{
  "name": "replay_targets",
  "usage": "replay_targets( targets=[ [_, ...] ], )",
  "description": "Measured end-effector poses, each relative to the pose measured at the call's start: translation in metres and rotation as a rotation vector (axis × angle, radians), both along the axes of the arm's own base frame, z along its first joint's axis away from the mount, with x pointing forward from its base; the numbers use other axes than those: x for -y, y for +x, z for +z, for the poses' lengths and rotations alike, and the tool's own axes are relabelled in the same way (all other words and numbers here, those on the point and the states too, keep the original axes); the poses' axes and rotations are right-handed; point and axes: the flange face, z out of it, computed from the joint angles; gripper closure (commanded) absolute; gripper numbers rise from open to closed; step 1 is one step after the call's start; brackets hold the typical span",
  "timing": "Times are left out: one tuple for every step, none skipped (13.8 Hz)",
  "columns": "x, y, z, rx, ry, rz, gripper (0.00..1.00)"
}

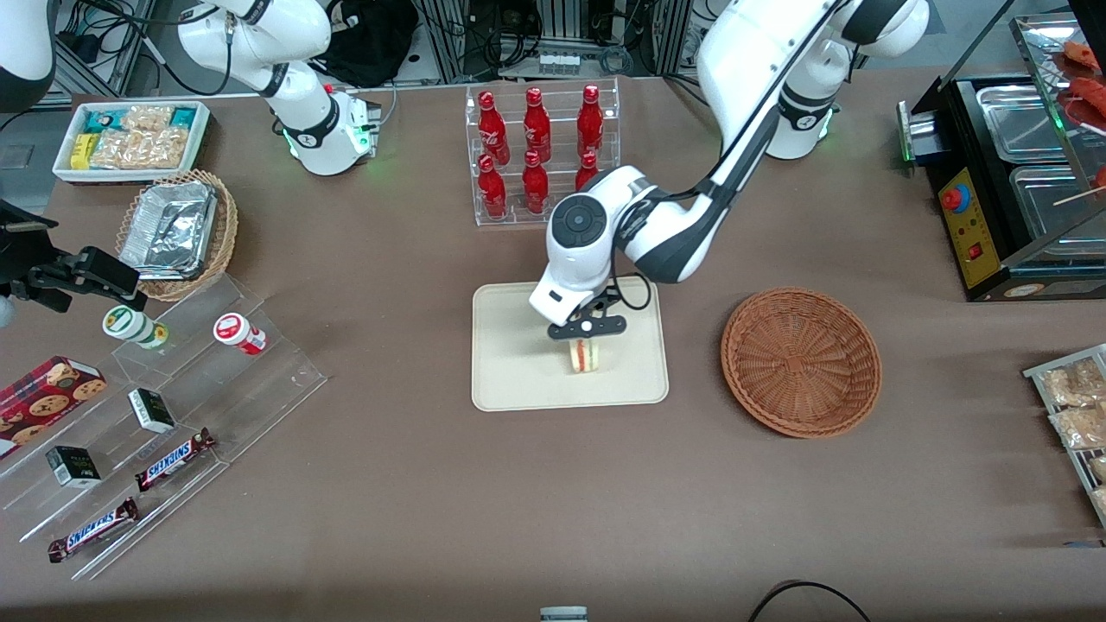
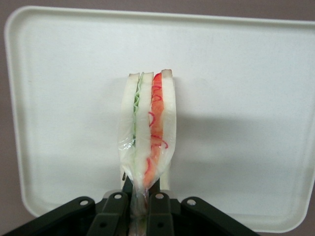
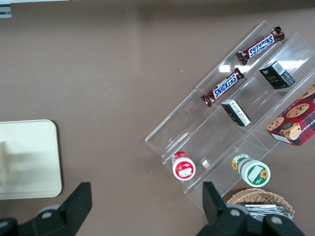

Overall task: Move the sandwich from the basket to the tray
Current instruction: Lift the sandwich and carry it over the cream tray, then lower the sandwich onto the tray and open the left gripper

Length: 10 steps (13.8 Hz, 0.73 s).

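The claw [image 1: 587,339] is seen above the tray [image 1: 510,380], its fingers [image 2: 158,209] clamped on the wrapped top edge of the sandwich [image 1: 586,355]. The sandwich is held upright directly below the claw, over the tray's middle; whether its base touches the tray cannot be told. The basket [image 1: 801,360] lies on the tabletop [image 1: 415,484] well apart from the claw, toward the working arm's end.
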Motion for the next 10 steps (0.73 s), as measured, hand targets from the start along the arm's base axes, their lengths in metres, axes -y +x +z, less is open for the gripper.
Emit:
replay_targets(
  targets=[
    [0.002,0.0,-0.008,0.004,-0.008,-0.003,0.86],
    [0.004,0.0,-0.014,0.004,-0.013,-0.006,0.83],
    [0.004,-0.001,-0.018,0.003,-0.013,-0.009,0.74],
    [0.006,-0.001,-0.018,0.004,-0.015,-0.01,0.36],
    [0.007,-0.001,-0.017,0.006,-0.016,-0.012,0.0],
    [0.008,-0.001,-0.016,0.007,-0.017,-0.013,0.0],
    [0.008,-0.001,-0.015,0.009,-0.018,-0.014,0.0],
    [0.009,-0.001,-0.014,0.011,-0.021,-0.013,0.0],
    [0.009,0.001,-0.011,0.015,-0.024,-0.011,0.0],
    [0.01,0.003,-0.006,0.023,-0.029,-0.009,0.0]
  ],
)
